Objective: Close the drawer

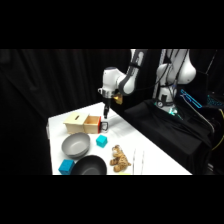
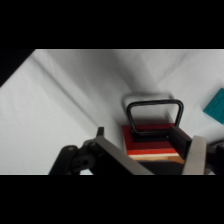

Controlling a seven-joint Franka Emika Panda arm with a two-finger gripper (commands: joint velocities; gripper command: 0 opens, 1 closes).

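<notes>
The gripper (image 2: 165,155) stands open above the drawer's red front (image 2: 150,137), one finger on each side, holding nothing.

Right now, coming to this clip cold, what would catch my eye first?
Most likely the gripper coming down at the red front of the open drawer, pulled out of the pale wooden box at the table's far end. In the wrist view the dark loop handle sits just past the fingers. Nearer the camera lie a grey bowl, a black bowl and teal cubes.
</notes>
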